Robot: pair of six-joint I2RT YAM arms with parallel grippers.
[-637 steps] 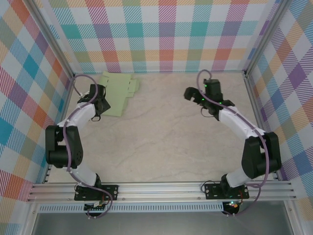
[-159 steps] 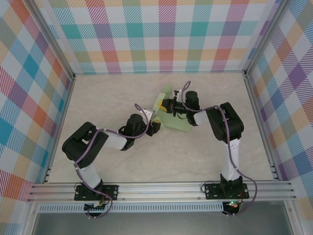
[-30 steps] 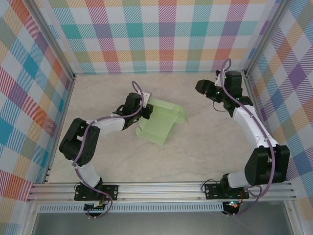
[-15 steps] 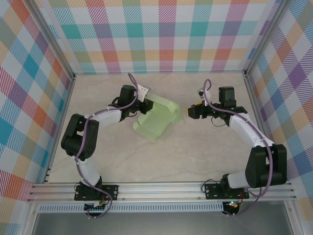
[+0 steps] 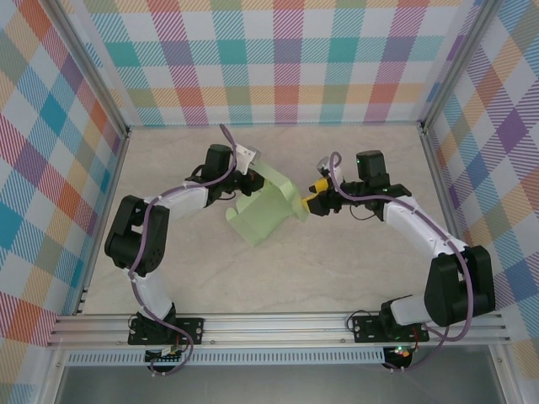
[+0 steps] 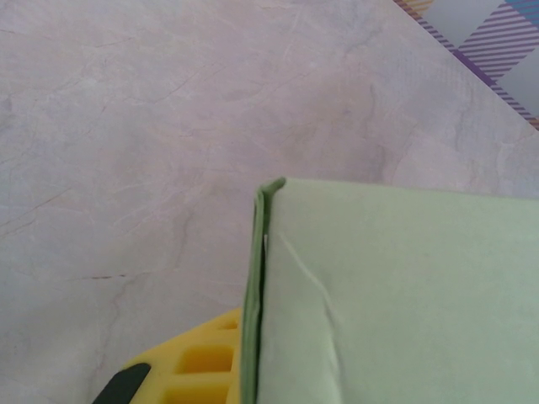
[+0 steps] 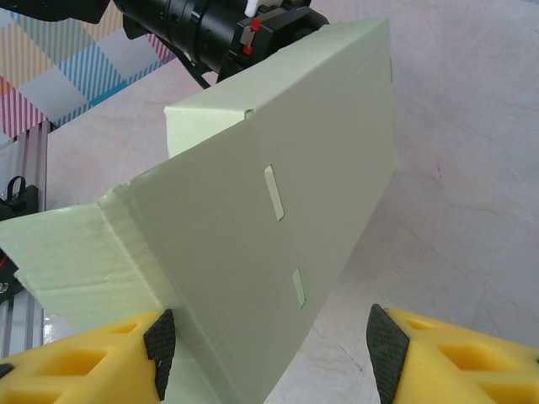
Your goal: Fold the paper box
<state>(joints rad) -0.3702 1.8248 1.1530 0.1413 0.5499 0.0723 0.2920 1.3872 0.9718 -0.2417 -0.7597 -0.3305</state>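
The paper box is a pale green card, partly folded, lying mid-table with one panel raised. My left gripper is shut on its far left edge. In the left wrist view the card covers the lower right, and one yellow finger shows beside the pinched edge. My right gripper stands open at the box's right end. In the right wrist view the slotted panel rises between the black pads, close to the left one, and touches neither pad that I can see.
Plaid walls and aluminium posts close in the marble table on three sides. The front rail carries both arm bases. The left arm's black wrist sits just behind the panel.
The right gripper has moved slightly left and towards me to the box's right end. The box has shifted slightly left and towards me.
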